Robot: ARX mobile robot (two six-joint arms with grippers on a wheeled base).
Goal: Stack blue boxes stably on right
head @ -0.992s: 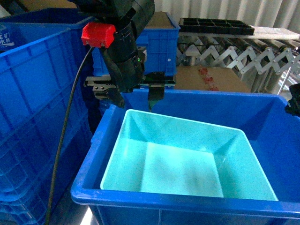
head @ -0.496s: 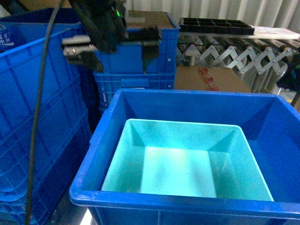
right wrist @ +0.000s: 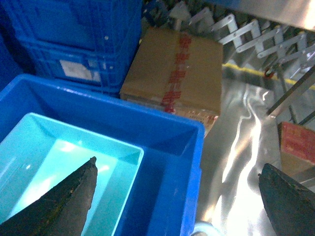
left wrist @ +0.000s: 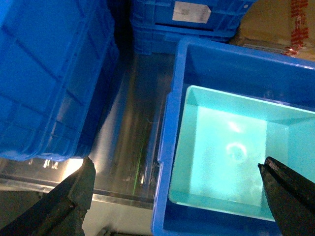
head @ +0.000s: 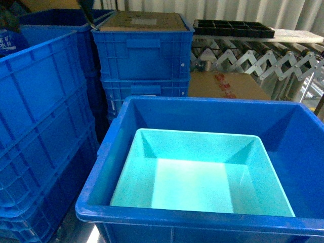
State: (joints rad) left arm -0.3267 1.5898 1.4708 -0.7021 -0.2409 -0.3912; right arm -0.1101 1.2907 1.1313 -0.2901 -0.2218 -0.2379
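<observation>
A shallow turquoise tub sits nested inside the larger royal-blue crate, resting on its floor toward the left wall. My left gripper hangs open high above the crate's left rim, with one finger over the tub and the other over the metal surface. The right gripper is open too, above the crate's right rim, with the tub under its left finger. Neither holds anything. Neither gripper shows clearly in the head view.
Tall ribbed dark-blue crates stand close on the left. A stack of them stands behind. A taped cardboard box lies behind the crate, with an expandable roller conveyor and a black tray beyond. A shiny metal surface separates the crates.
The left arm rose from the crate's far-left corner and is only just in the head view, at its top-left edge. The right gripper vanished from that view's right edge. The tub shifted slightly and sits level.
</observation>
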